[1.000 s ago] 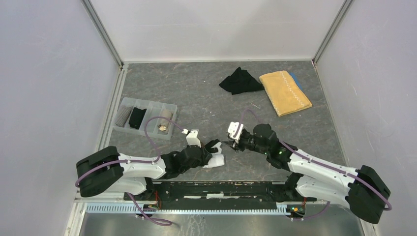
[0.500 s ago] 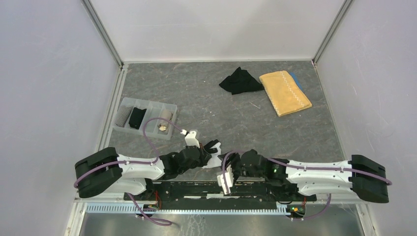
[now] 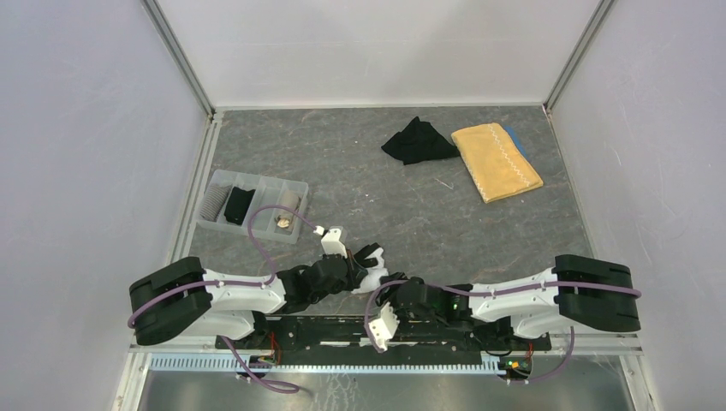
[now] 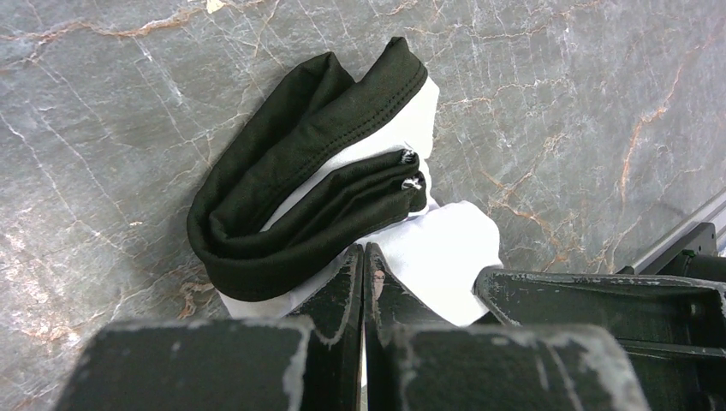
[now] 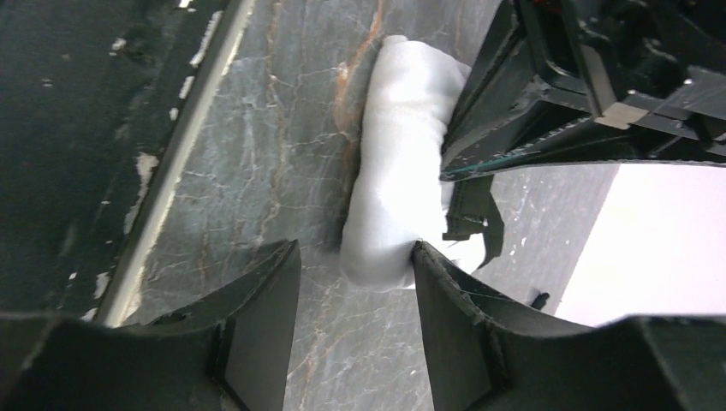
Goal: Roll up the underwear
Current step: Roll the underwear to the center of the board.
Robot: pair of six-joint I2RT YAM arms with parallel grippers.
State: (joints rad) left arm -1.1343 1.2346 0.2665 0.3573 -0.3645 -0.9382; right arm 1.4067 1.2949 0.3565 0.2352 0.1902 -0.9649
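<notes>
White underwear [image 4: 445,248] with a black waistband [image 4: 300,180] lies bunched on the grey table near its front edge; it also shows from above as the underwear [image 3: 377,274]. My left gripper [image 4: 363,253] is shut, its tips pinching the white cloth; in the top view this left gripper [image 3: 363,271] sits just left of the garment. My right gripper [image 5: 355,248] is open, with the white roll's [image 5: 398,171] near end just ahead of its jaws, beside the right finger. From above, the right gripper [image 3: 387,295] is folded back at the near edge. Another black underwear [image 3: 418,142] lies far back.
A mustard-yellow towel [image 3: 496,161] lies at the back right. At the left stands a clear divided tray [image 3: 265,182] holding a striped roll [image 3: 214,202], a black roll [image 3: 239,205] and a beige roll [image 3: 288,210]. A metal rail [image 3: 342,330] runs along the near edge.
My right arm swung from mid-table back to the near edge, and its gripper now faces the white underwear from the right. Its jaws widened a little. The left arm stayed put.
</notes>
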